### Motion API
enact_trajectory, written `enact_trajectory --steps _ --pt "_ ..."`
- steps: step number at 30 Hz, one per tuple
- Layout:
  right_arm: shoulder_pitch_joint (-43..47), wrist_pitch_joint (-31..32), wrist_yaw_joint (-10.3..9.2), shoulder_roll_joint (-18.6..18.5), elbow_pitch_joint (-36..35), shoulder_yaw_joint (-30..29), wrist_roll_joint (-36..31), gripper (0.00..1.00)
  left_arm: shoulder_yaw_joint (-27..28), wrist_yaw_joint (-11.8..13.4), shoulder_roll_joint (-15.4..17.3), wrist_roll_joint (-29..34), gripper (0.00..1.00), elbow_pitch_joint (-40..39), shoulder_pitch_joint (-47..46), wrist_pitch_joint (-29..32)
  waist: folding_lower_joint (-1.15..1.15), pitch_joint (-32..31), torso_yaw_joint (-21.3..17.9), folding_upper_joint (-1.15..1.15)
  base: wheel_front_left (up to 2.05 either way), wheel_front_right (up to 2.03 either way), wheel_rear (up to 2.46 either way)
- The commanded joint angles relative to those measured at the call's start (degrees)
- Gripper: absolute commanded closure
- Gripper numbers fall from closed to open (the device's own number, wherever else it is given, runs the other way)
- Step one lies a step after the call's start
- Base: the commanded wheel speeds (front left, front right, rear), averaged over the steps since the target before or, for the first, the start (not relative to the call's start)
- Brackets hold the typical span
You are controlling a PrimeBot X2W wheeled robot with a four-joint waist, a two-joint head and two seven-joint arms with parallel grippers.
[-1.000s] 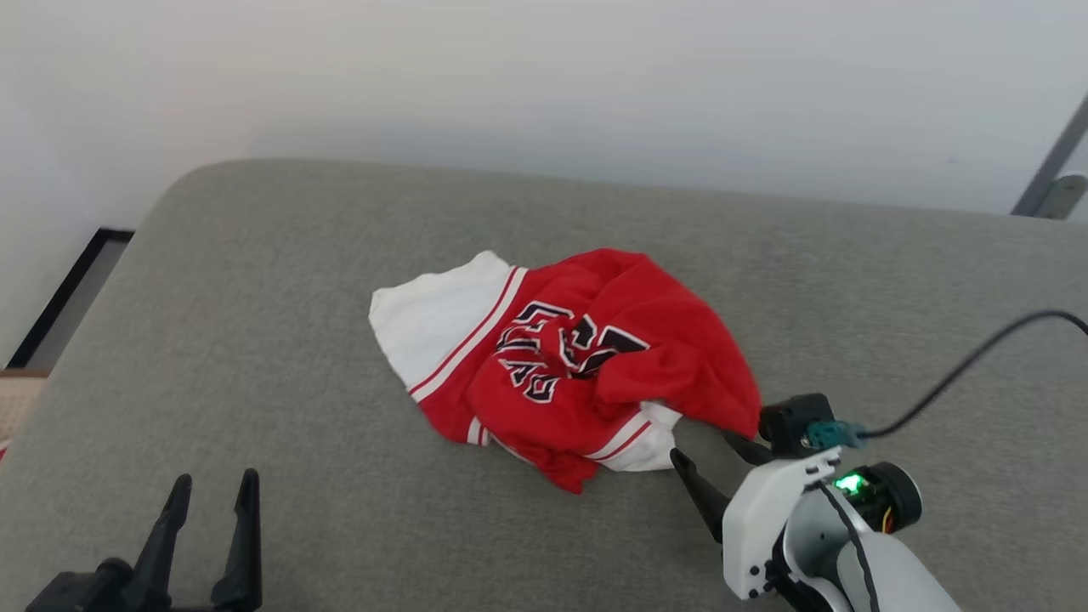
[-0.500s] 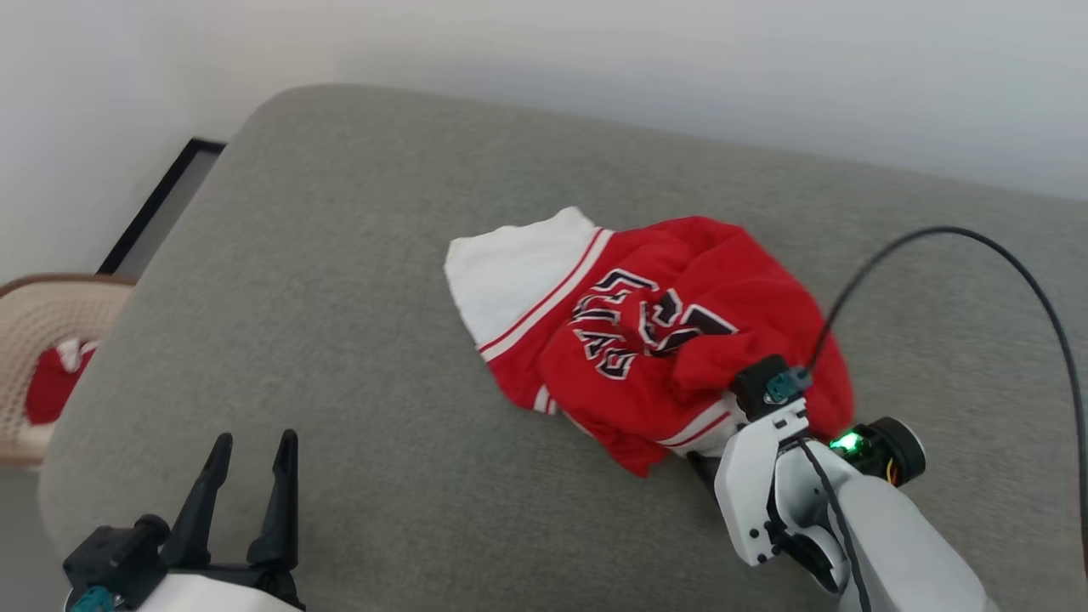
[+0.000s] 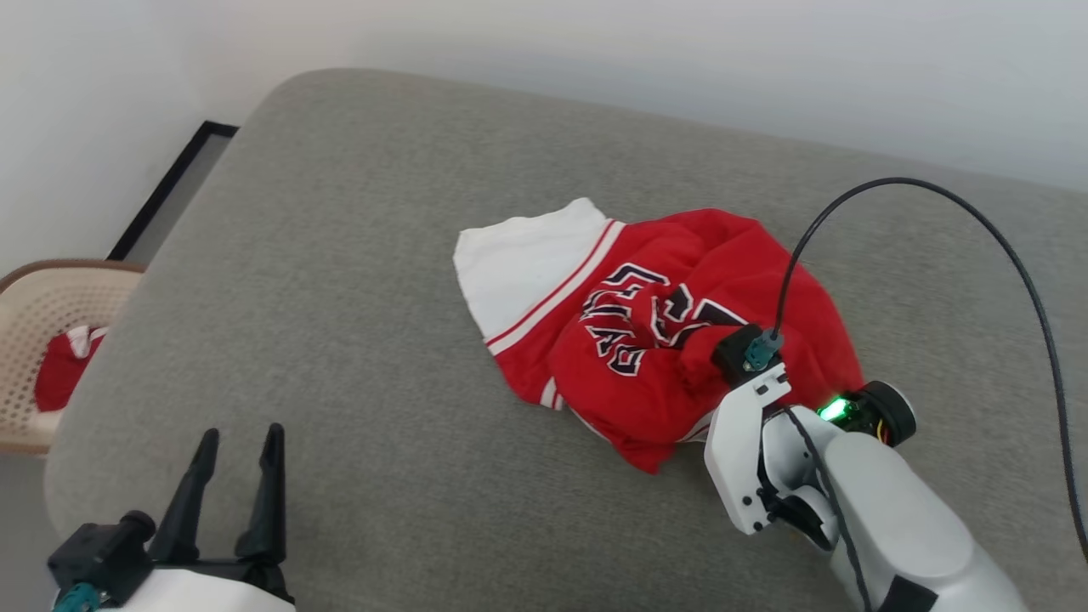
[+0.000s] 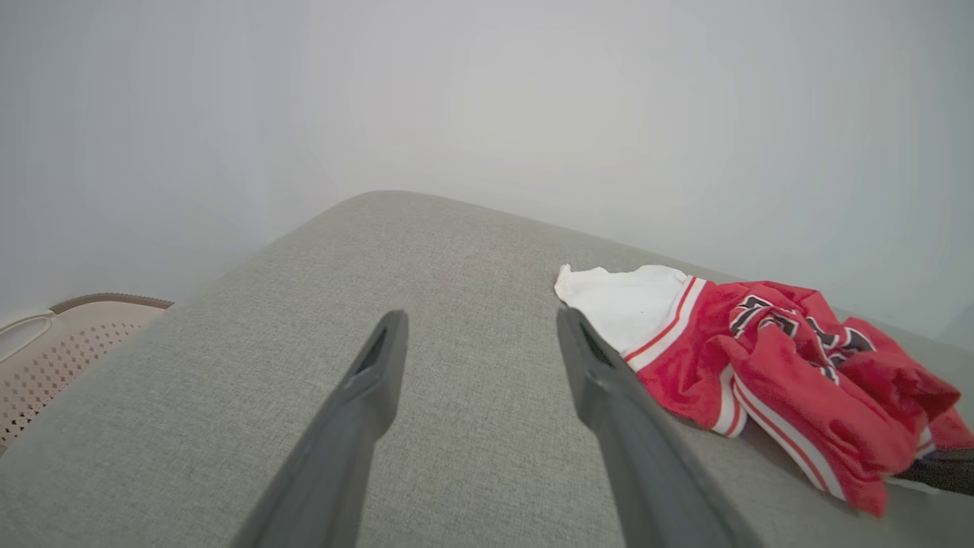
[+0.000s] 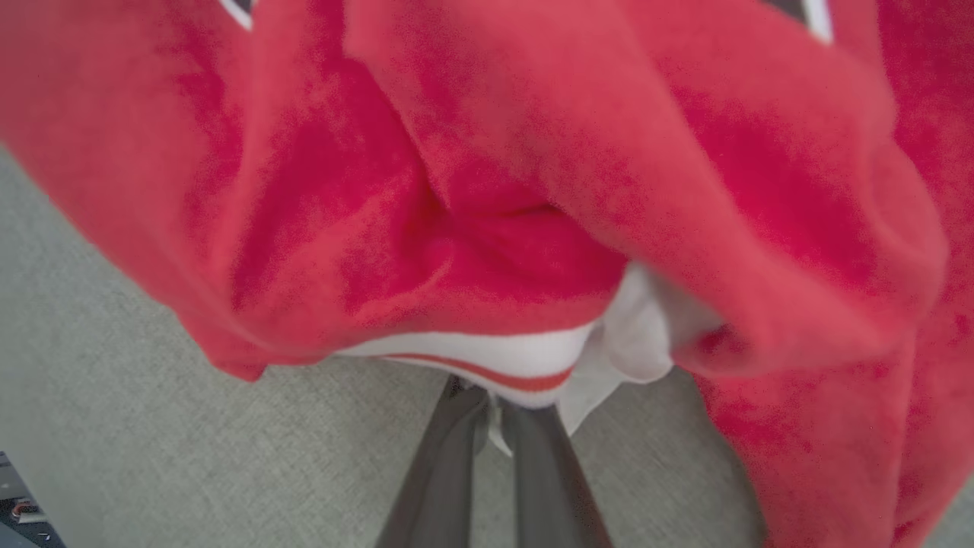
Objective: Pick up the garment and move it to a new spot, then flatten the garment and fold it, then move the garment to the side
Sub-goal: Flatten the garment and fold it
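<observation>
The garment (image 3: pixel 663 340) lies crumpled on the grey cushioned surface (image 3: pixel 340 255), red with a white sleeve at its left and black lettering on top. In the right wrist view my right gripper (image 5: pixel 494 415) is shut on the garment's (image 5: pixel 487 190) white, red-striped hem, with cloth pinched between the two fingers. In the head view the right wrist (image 3: pixel 748 459) sits at the garment's near right edge and hides those fingers. My left gripper (image 3: pixel 240 438) stands open at the lower left, well away from the garment (image 4: pixel 761 358), with nothing between its fingers (image 4: pixel 380 365).
A beige perforated basket (image 3: pixel 34 340) with a red cloth in it stands off the surface's left edge. A black cable (image 3: pixel 935 191) arcs from the right wrist over the surface. A pale wall runs behind. Bare grey surface spreads left of the garment.
The head camera has shifted. My right gripper has moved forward to the garment's near edge and shut on the hem. The left gripper stays open.
</observation>
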Motion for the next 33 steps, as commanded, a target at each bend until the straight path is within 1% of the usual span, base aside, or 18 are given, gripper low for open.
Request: enact_trajectory --steps 1,4,9,15,16,18,20,23,27,32,33 --pt "-0.1 0.6 -0.02 -1.1 -0.4 0.0 0.7 1.0 0.5 -0.2 0.2 -0.1 0.0 -0.3 0.2 -0.3 0.0 -0.4 -1.1 0.0 0.0 0.0 0.0" --pt "-0.1 1.7 -0.01 -2.3 -3.8 -0.2 2.1 1.0 1.1 -0.2 0.5 0.2 0.0 -0.8 0.8 -0.3 0.0 -0.7 -2.8 0.0 0.0 0.0 0.0" --pt "1.5 5.3 -0.01 -5.9 -11.4 -2.8 3.5 1.0 2.0 -0.2 0.9 0.5 0.0 -1.4 1.5 -0.3 0.0 -1.0 -5.5 0.0 0.0 0.0 0.0" --pt "4.8 11.9 -0.02 -10.4 -21.0 -9.3 3.3 1.0 2.4 -0.2 1.3 0.5 0.0 -1.9 1.5 -0.3 0.0 -0.8 -8.1 0.0 0.0 0.0 0.0" --pt "4.8 11.9 -0.02 -10.4 -21.0 -9.3 3.3 1.0 2.4 -0.2 1.3 0.5 0.0 -1.9 1.5 -0.3 0.0 -0.8 -8.1 0.0 0.0 0.0 0.0" --pt "6.3 14.4 -0.02 -11.7 -23.3 -12.4 2.7 1.0 2.3 -0.2 1.4 0.6 0.0 -2.0 1.4 -0.3 0.0 -0.7 -8.6 0.0 0.0 0.0 0.0" --pt "7.7 16.3 -0.02 -12.2 -25.0 -15.4 2.2 1.0 2.2 -0.2 1.6 0.5 0.0 -2.1 1.1 -0.3 0.0 -0.5 -8.9 0.0 0.0 0.0 0.0" --pt "9.7 17.7 -0.02 -12.3 -25.6 -19.7 1.0 1.0 1.9 -0.2 1.8 0.3 0.0 -2.0 0.5 -0.3 0.0 0.0 -9.3 0.0 0.0 0.0 0.0" --pt "11.0 16.9 -0.02 -10.3 -22.9 -23.5 0.3 1.0 1.0 -0.2 2.1 0.0 0.0 -1.6 -0.2 -0.3 0.0 0.5 -9.1 0.0 0.0 0.0 0.0" --pt "10.8 14.7 -0.02 -7.9 -16.4 -23.9 -0.4 0.99 -0.8 -0.2 3.0 -0.5 0.0 -0.6 -1.3 -0.3 0.0 0.9 -8.8 0.0 0.0 0.0 0.0" --pt "10.4 13.9 -0.02 -7.3 -15.2 -24.0 -0.3 0.51 -1.2 -0.2 3.2 -0.6 0.0 -0.2 -1.5 -0.3 0.0 0.8 -8.8 0.0 0.0 0.0 0.0"
